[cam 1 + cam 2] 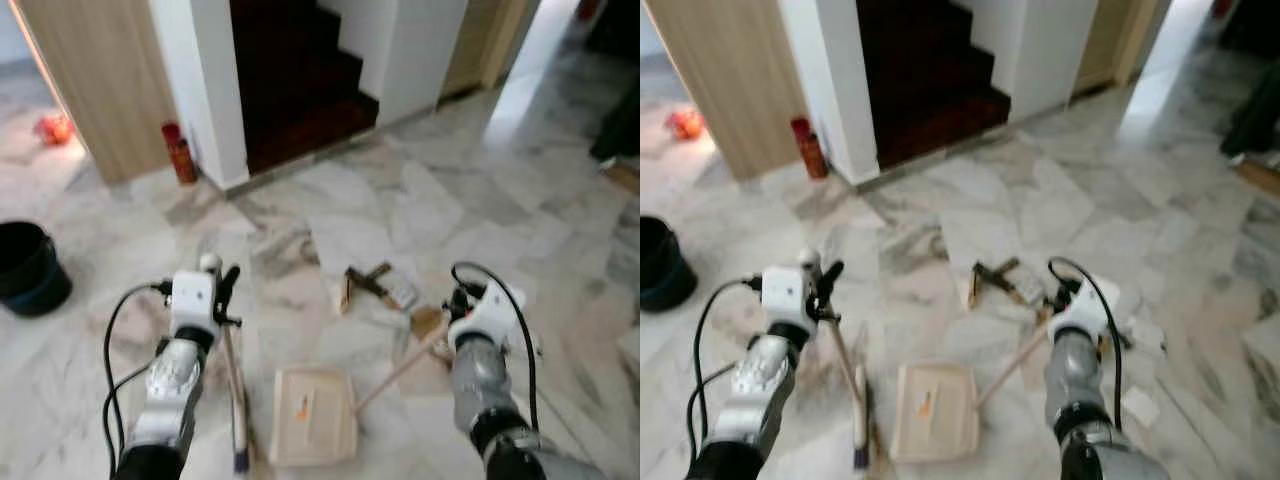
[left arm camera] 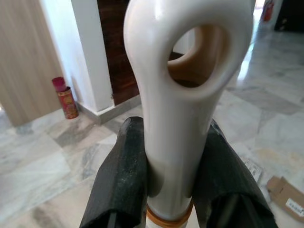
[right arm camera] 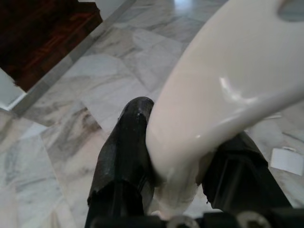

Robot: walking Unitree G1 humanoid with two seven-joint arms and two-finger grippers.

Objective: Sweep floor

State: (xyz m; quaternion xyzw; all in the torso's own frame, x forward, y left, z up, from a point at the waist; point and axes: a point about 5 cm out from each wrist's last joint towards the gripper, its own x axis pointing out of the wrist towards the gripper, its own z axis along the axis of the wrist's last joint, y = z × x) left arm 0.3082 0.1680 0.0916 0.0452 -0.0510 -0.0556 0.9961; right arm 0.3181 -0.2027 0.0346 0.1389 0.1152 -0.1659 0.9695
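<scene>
Gripping broom in left fingers and dustpan handle in right fingers, scraps lie at twelve o'clock beyond the pan.

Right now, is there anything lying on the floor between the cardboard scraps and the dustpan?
Nothing visible does. The cardboard scraps lie just beyond the dustpan with bare marble floor between them.

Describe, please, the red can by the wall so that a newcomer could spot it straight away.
Start at the dark stairwell at the top of the view and go to the white wall on its left. At the foot of that wall, next to the wooden panel, stands the can: a small upright red cylinder, the only red thing standing there.
</scene>
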